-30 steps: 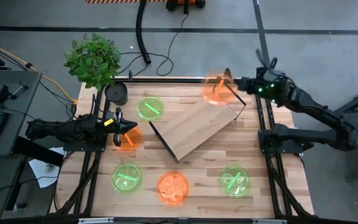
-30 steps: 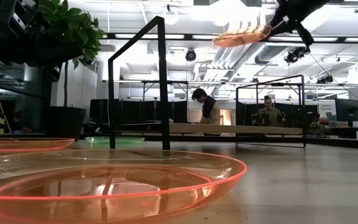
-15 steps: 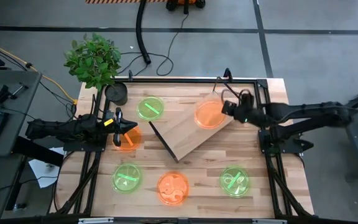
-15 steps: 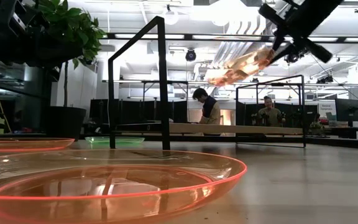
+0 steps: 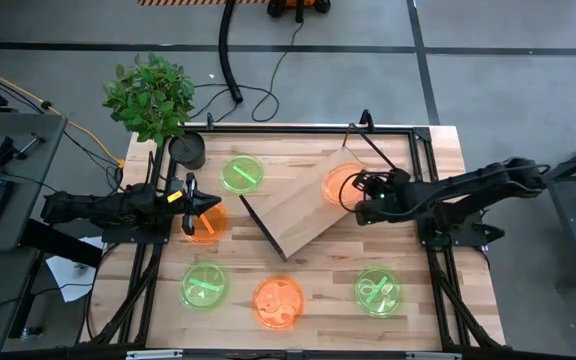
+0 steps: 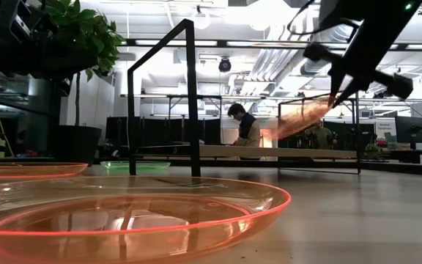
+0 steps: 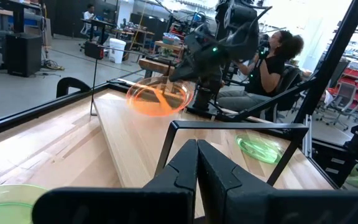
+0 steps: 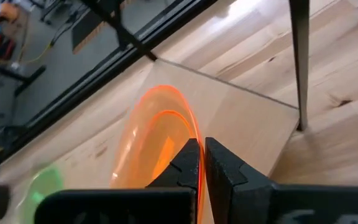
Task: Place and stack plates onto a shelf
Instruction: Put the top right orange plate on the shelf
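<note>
Gripping the rim of an orange plate [image 5: 342, 185], the right end effector [image 5: 365, 193] was seen above the right end of the shelf [image 5: 293, 213], its fingers clenched on the plate's edge. In the low view the held plate [image 6: 301, 119] was shown tilted, one side dipping toward the board and not yet lying flat; whether it touched the wood could not be told. The shelf was set askew across the middle of the counter [image 5: 438, 300].

The left end effector [image 5: 196, 206] was held at the left side, over a second orange plate [image 5: 204, 222], with its fingers [image 7: 185, 167] pressed together on nothing.

Five plates lay on the counter: a green plate [image 5: 242, 174] far left, another green plate [image 5: 203, 287] near left, a third orange plate [image 5: 279, 301] near the middle, and a third green plate [image 5: 379, 290] near right, along with the one under the left arm.

The plates were judged to be light, thin and somewhat flexible, with smooth plastic likely to slip in a loose pinch. A hold on the raised rim was judged the only workable one, since the flat centre offers nothing to grasp. A gentle release low over the board was thought wise, as so light a plate could skid or bounce. Stacked ones were expected to nest, and to slide if nudged.
</note>
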